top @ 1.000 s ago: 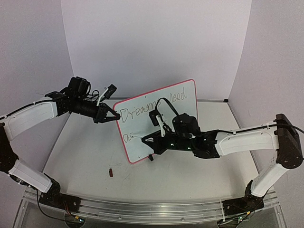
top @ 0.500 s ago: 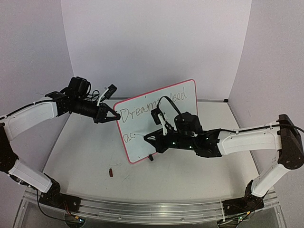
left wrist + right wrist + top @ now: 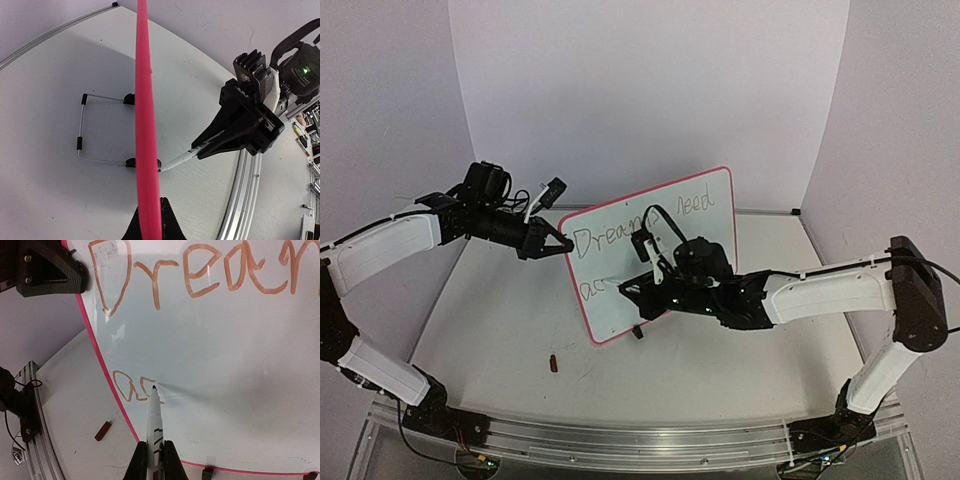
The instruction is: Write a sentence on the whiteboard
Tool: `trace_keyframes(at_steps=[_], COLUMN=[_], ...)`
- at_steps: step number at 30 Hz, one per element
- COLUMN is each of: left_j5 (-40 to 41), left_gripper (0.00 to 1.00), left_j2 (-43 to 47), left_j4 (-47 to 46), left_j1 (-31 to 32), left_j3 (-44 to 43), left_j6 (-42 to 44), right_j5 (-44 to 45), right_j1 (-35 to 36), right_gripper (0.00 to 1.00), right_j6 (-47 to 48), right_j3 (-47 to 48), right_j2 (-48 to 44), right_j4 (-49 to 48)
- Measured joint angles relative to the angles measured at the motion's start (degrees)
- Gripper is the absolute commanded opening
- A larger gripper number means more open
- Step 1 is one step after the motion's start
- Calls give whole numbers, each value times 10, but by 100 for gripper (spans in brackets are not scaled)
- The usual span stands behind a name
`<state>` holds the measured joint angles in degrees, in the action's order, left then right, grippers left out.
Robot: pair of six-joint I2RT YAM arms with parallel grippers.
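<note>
The whiteboard (image 3: 712,228) with its red frame (image 3: 145,125) stands tilted at mid-table. My left gripper (image 3: 560,245) is shut on the frame's left edge, its jaws (image 3: 149,212) either side of the red rim. My right gripper (image 3: 155,452) is shut on a white marker (image 3: 154,417). The marker's tip is at the board's lower left, by "ac". The sentence (image 3: 200,275) reads "Dreams need" in orange-brown strokes on the top line. A second line (image 3: 131,387) starts with "ac". In the top view the right gripper (image 3: 638,297) hides the middle of the writing.
A small red marker cap (image 3: 554,363) lies on the table in front of the board. A wire stand (image 3: 82,125) props the board from behind. An aluminium rail (image 3: 620,440) runs along the near edge. Walls close in the back and both sides.
The right gripper with the marker has shifted a little to the left and up along the board's lower line. The left gripper and the board have stayed put.
</note>
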<state>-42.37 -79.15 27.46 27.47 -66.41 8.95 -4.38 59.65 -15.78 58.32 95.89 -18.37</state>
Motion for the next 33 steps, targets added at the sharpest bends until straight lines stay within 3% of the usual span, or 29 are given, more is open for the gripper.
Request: trace_keyframes(at_steps=[21,33], left_j5=[5,5], left_gripper=[0,0], left_j2=[0,0], left_j4=[0,0], left_j1=[1,2], left_j3=[0,0], left_j6=[-2,-1], right_j5=[83,59], right_j1=[8,0], right_gripper=[0,0], right_j6=[-28,-17], right_j3=[0,-32], right_j2=[0,-20], right_j4=[0,-21])
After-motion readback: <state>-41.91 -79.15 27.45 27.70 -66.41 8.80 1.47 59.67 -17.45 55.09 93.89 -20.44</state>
